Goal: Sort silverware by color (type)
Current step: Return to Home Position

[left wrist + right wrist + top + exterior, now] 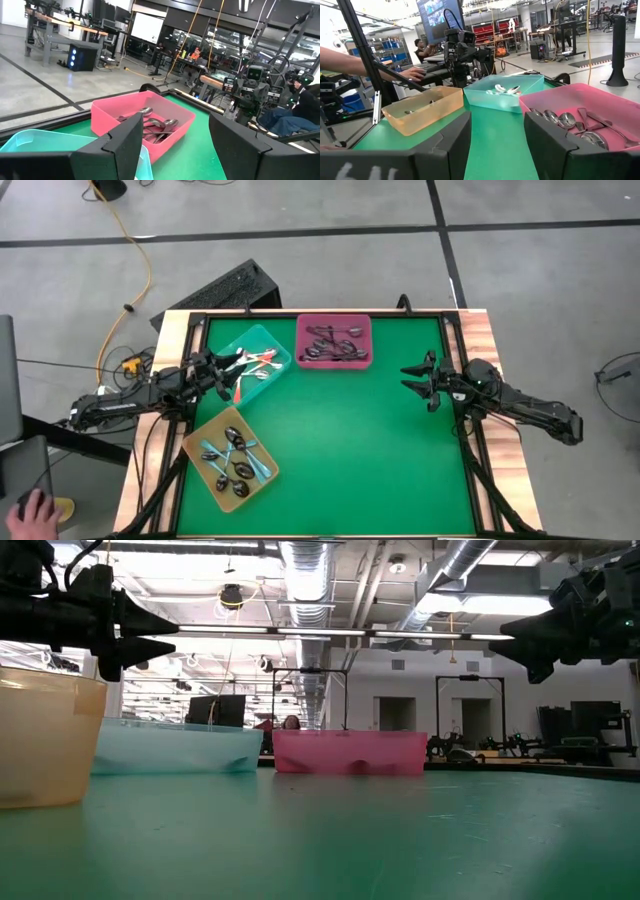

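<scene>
We see green mat (pixel 370 450) over concrete floor (pixel 300 205); left gripper (pixel 222 372) nine o'clock, right gripper (pixel 405 377) three, both splayed.

Silver spoons (pixel 333 345) lay heaped in the pink tray (pixel 334 319). Orange-handled spoons (pixel 252 370) lay jumbled in the teal tray (pixel 250 340). Blue-handled spoons (pixel 238 460), bowls shiny, lay in the yellow tray (pixel 198 434).
</scene>
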